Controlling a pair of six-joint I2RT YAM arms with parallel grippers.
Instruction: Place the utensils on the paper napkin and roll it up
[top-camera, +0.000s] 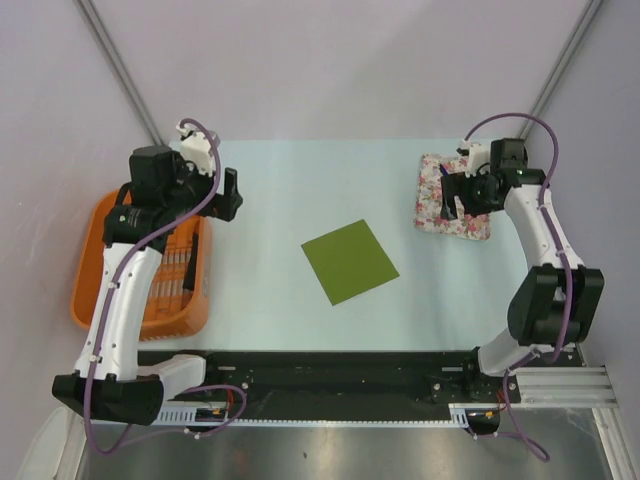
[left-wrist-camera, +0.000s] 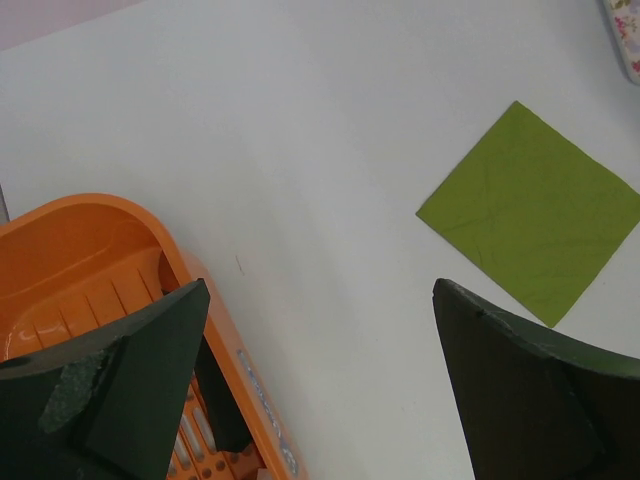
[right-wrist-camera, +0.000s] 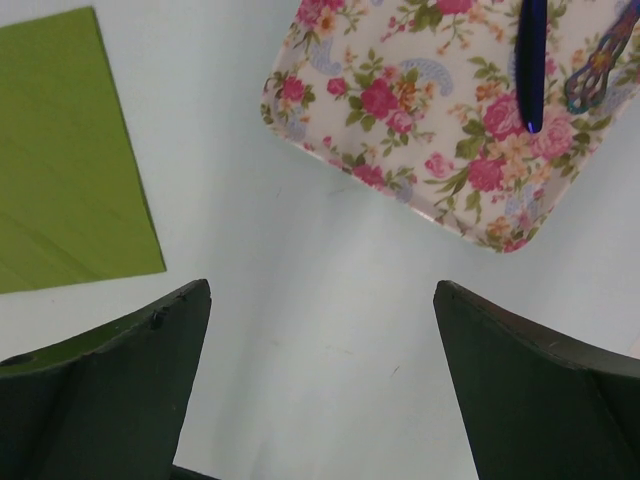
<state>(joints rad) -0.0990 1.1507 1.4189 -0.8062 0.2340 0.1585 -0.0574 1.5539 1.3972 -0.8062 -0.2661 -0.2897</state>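
Near the bases, at the table's (top-camera: 280, 180) left edge, an orange basket (top-camera: 90, 255). Further out, flat mid-table, the green napkin (top-camera: 350, 261). By the basket's inner rim, the left gripper (left-wrist-camera: 318, 292) — spread wide, holding nothing. Far right, by a floral pad (right-wrist-camera: 400, 100), the right gripper (right-wrist-camera: 320, 292), likewise wide and empty. On that pad, the utensils (right-wrist-camera: 530, 60) — well apart from the napkin.

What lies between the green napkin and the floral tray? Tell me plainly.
Nothing: only bare table separates the paper napkin from the floral tray, clearest in the right wrist view.
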